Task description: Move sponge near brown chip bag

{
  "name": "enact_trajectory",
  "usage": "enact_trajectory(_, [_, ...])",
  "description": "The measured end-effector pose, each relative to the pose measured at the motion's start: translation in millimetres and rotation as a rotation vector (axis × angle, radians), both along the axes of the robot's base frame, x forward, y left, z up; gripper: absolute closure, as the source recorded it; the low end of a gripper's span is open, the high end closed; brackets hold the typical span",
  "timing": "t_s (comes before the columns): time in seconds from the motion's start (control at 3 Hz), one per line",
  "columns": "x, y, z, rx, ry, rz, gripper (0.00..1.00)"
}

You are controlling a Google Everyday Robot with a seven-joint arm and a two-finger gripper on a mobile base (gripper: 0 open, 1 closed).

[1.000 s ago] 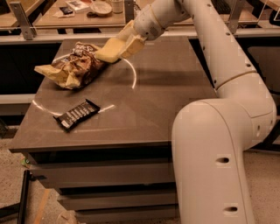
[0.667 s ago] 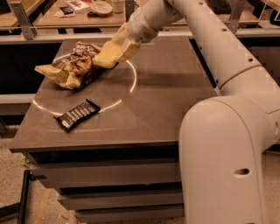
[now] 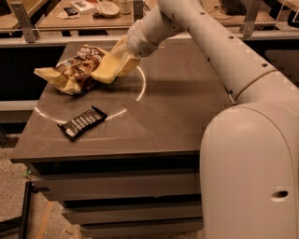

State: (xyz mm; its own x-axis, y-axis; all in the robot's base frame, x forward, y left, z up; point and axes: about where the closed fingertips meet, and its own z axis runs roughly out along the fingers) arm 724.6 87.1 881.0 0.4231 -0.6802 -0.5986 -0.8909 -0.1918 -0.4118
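The brown chip bag [image 3: 70, 70] lies crumpled at the table's back left. The sponge [image 3: 103, 71], a pale yellow block, is held in my gripper [image 3: 116, 63], which reaches in from the upper right. The gripper is shut on the sponge. The sponge is low over the table, right beside the bag's right end. I cannot tell whether it touches the bag or the table. The pale yellow fingers [image 3: 129, 59] partly cover the sponge's right side.
A flat black candy bar [image 3: 83, 122] lies near the table's front left. The grey table [image 3: 168, 121] has a white arc marked on it. My white arm [image 3: 219, 51] spans the back right. A rail and a desk with a bowl [image 3: 108, 7] stand behind.
My gripper has moved left and down with the sponge, bringing it from above the table to right beside the bag's right end. The bag has shifted slightly left; the candy bar has not moved.
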Motion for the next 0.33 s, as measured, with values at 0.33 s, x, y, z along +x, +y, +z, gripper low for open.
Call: enact_trajectory(0.33, [-0.3, 2.7, -2.3, -0.001, 0.003, 0.004, 0.83])
